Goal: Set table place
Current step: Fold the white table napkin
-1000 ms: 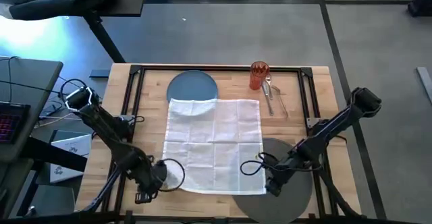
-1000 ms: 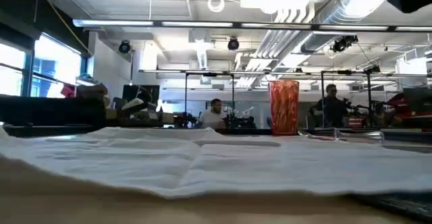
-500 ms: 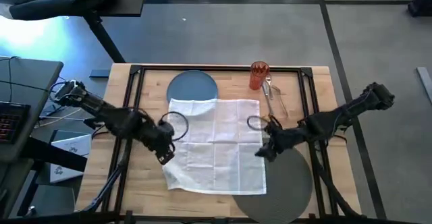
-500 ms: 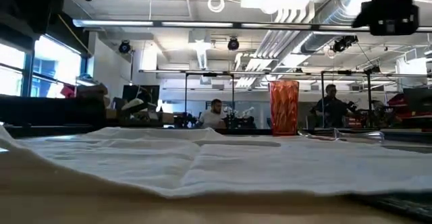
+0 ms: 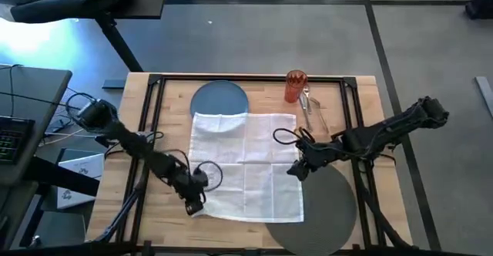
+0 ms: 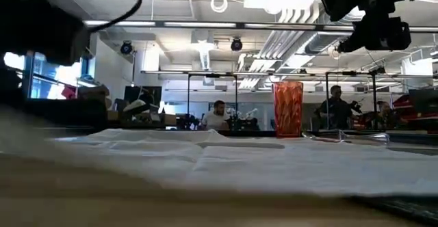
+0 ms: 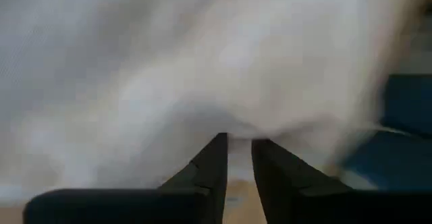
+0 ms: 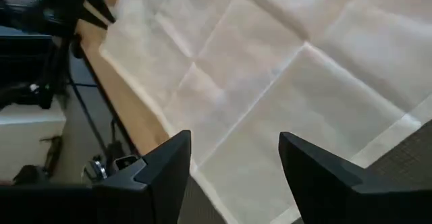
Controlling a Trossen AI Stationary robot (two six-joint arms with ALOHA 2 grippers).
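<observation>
The tabletop (image 5: 362, 102) carries a white napkin (image 5: 246, 160) spread over its middle, its far edge covering part of the blue plate (image 5: 219, 98). The cloth is light and limp, so it is best pinched at a corner. The left gripper (image 7: 236, 158) is at the napkin's near left corner, fingers (image 7: 206, 166) nearly closed on the hem. The right gripper (image 5: 299, 170) is at its right edge, fingers (image 8: 165, 166) apart.

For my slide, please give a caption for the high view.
Both hands work at the white napkin spread across the table.

Two dark jointed arms, looped black cables (apparently), wedge-shaped dark fingers (image 8: 162, 166).
</observation>
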